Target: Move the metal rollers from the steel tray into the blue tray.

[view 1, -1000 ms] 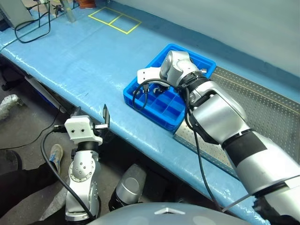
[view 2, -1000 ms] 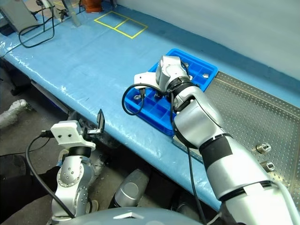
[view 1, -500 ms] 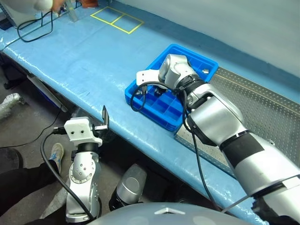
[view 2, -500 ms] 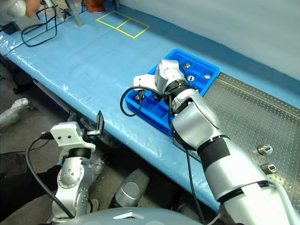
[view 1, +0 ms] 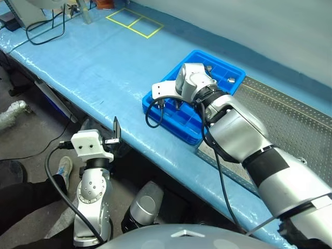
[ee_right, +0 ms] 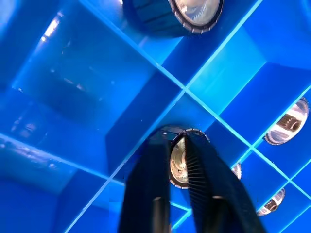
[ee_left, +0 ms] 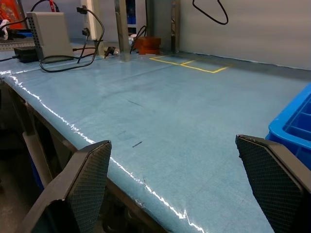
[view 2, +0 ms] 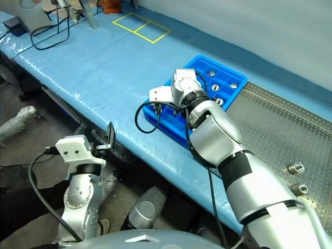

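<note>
- Your right end effector (ee_right: 181, 145) is still closing inside the blue tray (view 2: 234, 78). A metal roller (ee_right: 178, 160) lies in the compartment at its tips, likely delivered.
- Your left end effector (ee_left: 182, 145) hangs open and empty.
- Two more rollers (view 2: 294, 167) wait on the steel tray (view 2: 280, 124).

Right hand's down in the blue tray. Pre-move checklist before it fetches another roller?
1. Right hand over the blue tray: ok.
2. Right hand shut: not ok, still closing.
3. Roller at its tips let go: cannot tell.
4. That roller inside a compartment: ok.
5. Left hand open, empty, away from both trays: ok.
6. Steel tray emptied: not ok, two rollers lie there.
</note>
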You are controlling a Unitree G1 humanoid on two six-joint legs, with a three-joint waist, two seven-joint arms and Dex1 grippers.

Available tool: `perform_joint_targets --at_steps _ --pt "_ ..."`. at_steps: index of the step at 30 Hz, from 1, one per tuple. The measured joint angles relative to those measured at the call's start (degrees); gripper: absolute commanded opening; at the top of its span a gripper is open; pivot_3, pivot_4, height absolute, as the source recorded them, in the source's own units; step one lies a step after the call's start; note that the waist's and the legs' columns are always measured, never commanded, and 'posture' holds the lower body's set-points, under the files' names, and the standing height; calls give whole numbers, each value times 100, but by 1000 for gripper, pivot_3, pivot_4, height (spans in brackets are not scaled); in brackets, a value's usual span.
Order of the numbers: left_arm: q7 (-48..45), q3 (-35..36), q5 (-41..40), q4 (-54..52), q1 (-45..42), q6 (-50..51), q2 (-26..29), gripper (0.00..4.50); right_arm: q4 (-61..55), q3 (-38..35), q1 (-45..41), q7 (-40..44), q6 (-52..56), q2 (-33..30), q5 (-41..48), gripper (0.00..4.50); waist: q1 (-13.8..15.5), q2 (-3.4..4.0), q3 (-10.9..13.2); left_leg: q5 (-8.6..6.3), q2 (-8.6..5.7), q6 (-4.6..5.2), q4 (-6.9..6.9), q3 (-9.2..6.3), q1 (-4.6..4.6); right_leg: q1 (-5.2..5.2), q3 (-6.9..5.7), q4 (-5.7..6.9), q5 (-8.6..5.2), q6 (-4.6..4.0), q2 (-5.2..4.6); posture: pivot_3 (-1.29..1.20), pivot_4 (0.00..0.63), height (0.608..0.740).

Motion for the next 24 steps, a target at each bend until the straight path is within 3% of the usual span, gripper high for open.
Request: perform_joint_targets --at_steps 8,13,24 --pt "16 -1 -1 0 5 -3 1 4500 47 -221 1 52 -234 -30 138 8 -15 0 1 5 2 7 2 1 -20 1 -6 1 4 6 -3 631 150 740" --pt "9 -5 -3 1 -16 -3 1 4500 47 -500 -146 526 -507 -114 415 8 -100 2 2 4 11 20 -17 -2 -29 -6 -15 6 7 11 5 622 150 740" --pt "2 -118 144 9 24 -216 38 4500 47 -669 -189 708 89 -82 594 8 -225 3 3 -14 12 22 -17 -1 -29 -6 -17 2 -6 9 5 629 150 740"
